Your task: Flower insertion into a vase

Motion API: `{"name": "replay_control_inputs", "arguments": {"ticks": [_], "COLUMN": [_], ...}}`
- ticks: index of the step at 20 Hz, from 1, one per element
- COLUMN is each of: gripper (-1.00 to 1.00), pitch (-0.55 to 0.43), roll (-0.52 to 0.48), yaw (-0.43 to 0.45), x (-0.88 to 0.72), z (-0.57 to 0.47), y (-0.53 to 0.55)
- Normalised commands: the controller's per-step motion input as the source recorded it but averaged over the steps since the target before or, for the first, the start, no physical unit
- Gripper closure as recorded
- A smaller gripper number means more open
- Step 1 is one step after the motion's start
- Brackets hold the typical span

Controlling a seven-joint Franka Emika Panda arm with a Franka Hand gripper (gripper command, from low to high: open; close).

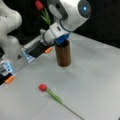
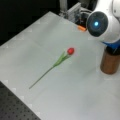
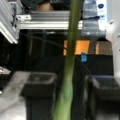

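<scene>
Both front views are soft and blocky, with even overhead light on the pale bench (image 1: 95, 75) against a dark backdrop; shadows are faint. The wrist view is dim, its near stem (image 3: 67, 95) blurred.

Grey table (image 1: 95, 75); orange tabs (image 1: 10, 79) at edge; aluminium rails (image 3: 47, 21).

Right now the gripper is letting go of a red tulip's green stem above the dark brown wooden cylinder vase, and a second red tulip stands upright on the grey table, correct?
Not quite. The second red tulip lies flat on the grey table, as both front views show. The rest holds: the gripper is letting go of a red tulip's green stem above the dark brown wooden cylinder vase.
</scene>
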Motion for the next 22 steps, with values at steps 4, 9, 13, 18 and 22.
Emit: {"name": "replay_control_inputs", "arguments": {"ticks": [4, 9, 13, 18, 22], "gripper": [-1.0, -1.0, -1.0, -1.0, -1.0], "pitch": [0.057, 0.082, -0.181, -0.753, -0.895], "roll": [-0.115, -0.142, -0.209, -0.261, -0.208], "yaw": [-0.018, 0.016, 0.043, 0.06, 0.114], "x": [0.41, 0.44, 0.36, 0.08, -0.27], "z": [0.02, 0.05, 0.03, -0.06, -0.09], "y": [-0.09, -0.17, -0.26, -0.35, -0.33]}}
